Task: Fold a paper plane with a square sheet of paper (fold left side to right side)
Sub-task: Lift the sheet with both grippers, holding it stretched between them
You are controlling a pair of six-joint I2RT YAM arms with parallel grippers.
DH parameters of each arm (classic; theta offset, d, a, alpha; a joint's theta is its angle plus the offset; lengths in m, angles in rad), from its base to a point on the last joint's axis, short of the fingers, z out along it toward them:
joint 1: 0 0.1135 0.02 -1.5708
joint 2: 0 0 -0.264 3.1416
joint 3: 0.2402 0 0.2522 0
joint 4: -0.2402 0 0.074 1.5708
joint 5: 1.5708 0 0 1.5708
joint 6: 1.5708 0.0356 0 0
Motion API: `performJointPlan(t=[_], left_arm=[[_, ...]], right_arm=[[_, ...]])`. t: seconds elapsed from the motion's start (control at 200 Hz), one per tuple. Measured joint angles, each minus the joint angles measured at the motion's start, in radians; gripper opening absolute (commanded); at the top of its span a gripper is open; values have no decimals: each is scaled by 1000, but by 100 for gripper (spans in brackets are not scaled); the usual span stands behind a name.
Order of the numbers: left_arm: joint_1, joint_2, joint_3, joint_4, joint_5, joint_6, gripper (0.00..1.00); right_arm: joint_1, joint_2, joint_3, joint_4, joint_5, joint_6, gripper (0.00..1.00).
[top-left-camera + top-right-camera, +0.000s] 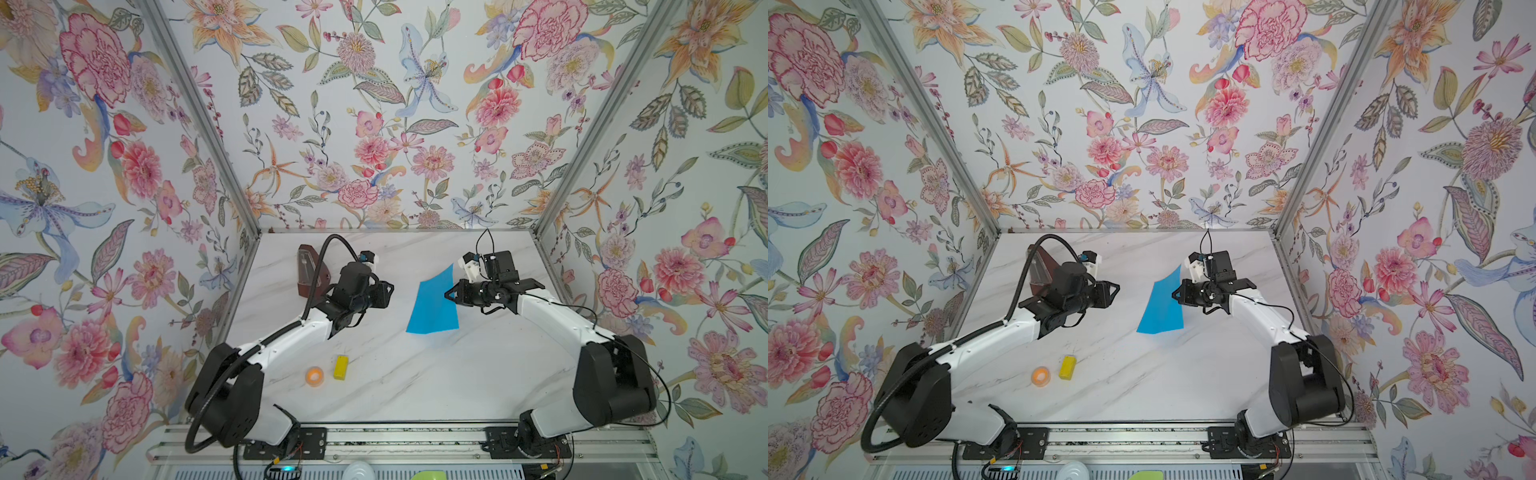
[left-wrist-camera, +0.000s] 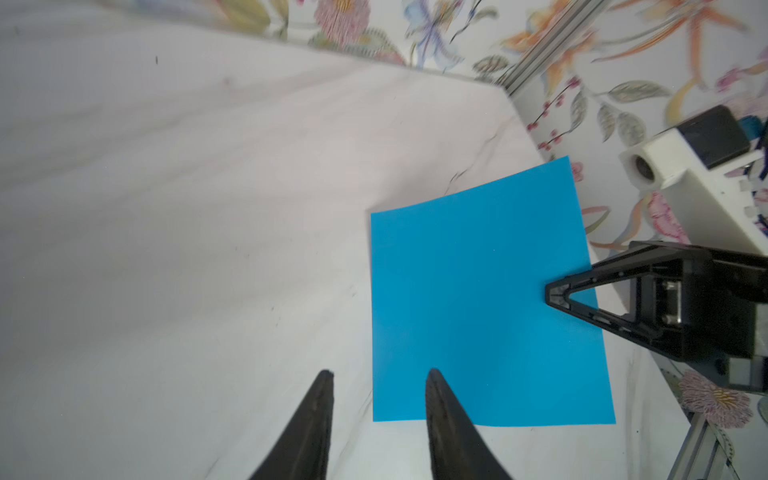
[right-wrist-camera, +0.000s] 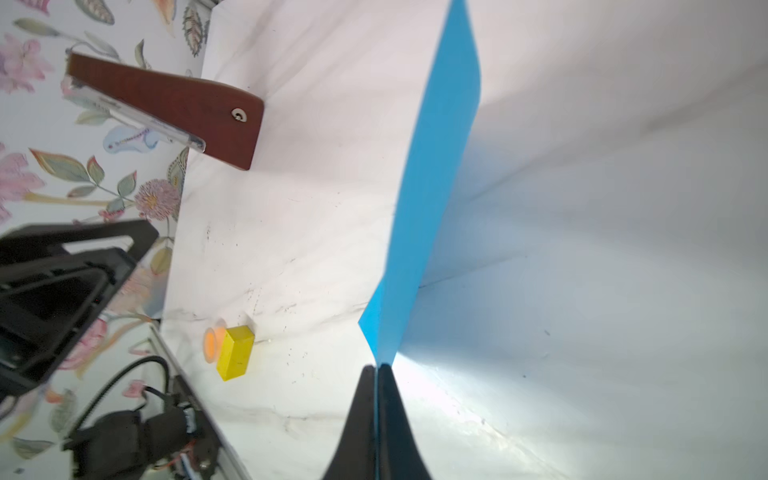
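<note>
Marble tabletop (image 1: 415,386) w/ square sheet of paper (image 1: 432,305) tilted up, R edge pinched in the closed right tool (image 3: 377,368); left tool (image 2: 380,374) half-open, empty, nearer its free L edge.

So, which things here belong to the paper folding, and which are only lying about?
For the job:
- square sheet of paper, pinched at one edge and partly lifted
- right end effector, shut on it
- left end effector, open, apart from the sheet

Lying about:
- yellow block
- orange roll
- brown wooden object
</note>
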Motion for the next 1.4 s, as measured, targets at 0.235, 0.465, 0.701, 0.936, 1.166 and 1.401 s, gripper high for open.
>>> performJointPlan(t=[0.235, 0.465, 0.701, 0.936, 1.166, 1.401], left_arm=[[0, -156, -186, 335, 29, 72, 56], [0, -163, -312, 729, 199, 132, 59], [0, -113, -344, 1072, 305, 120, 69], [-1, -81, -344, 1180, 354, 90, 66], [-1, -81, -340, 1222, 388, 82, 54], [-1, -75, -340, 1248, 412, 78, 47]], right_arm=[[150, -305, 38, -72, 153, -306, 0], [233, -526, 43, -95, 161, -577, 0], [263, -685, 18, -40, 148, -637, 0], [263, -687, -5, 10, 102, -584, 0], [263, -688, -24, 66, 79, -520, 0], [263, -687, -38, 117, 58, -478, 0]])
